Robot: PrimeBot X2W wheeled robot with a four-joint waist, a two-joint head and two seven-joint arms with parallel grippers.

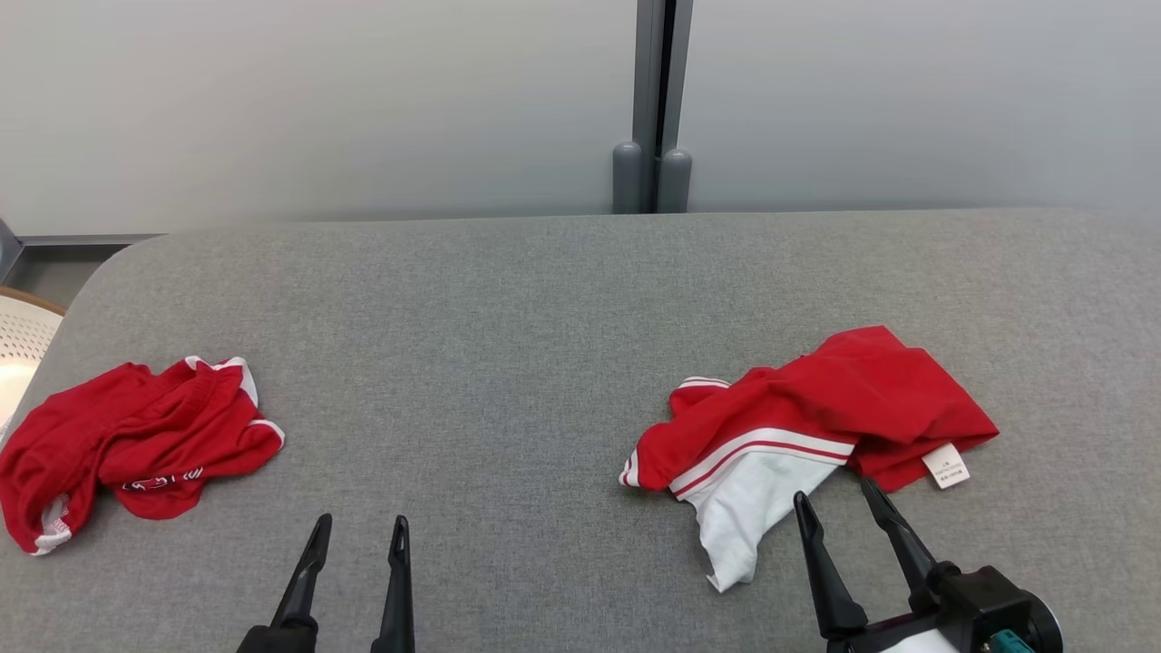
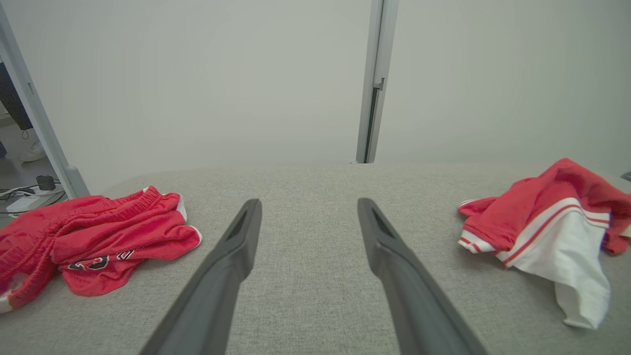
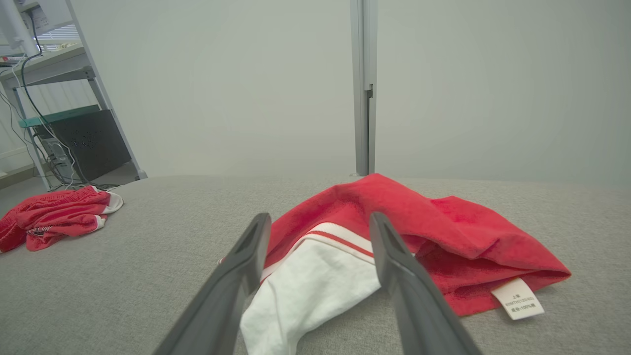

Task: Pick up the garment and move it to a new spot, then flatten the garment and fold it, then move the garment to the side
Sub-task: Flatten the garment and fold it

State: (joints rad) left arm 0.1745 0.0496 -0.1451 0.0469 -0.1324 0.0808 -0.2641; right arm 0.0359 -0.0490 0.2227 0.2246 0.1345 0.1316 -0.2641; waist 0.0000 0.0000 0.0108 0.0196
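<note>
A crumpled red and white garment (image 1: 816, 422) with striped trim and a white care label lies on the right half of the grey table (image 1: 508, 345). My right gripper (image 1: 836, 494) stands open just in front of it, fingertips at its near edge; in the right wrist view that garment (image 3: 394, 231) lies between and beyond the open gripper (image 3: 320, 219). A second crumpled red garment (image 1: 127, 444) rests at the table's left edge. My left gripper (image 1: 360, 524) is open over bare table, with the left garment (image 2: 93, 236) to its left and the striped garment (image 2: 547, 222) to its right.
A pale wall with a grey vertical post (image 1: 655, 100) backs the table. A white perforated chair or basket (image 1: 23, 349) sits past the table's left edge. A metal shelf with a dark box (image 3: 74, 133) and cables stands off to the left.
</note>
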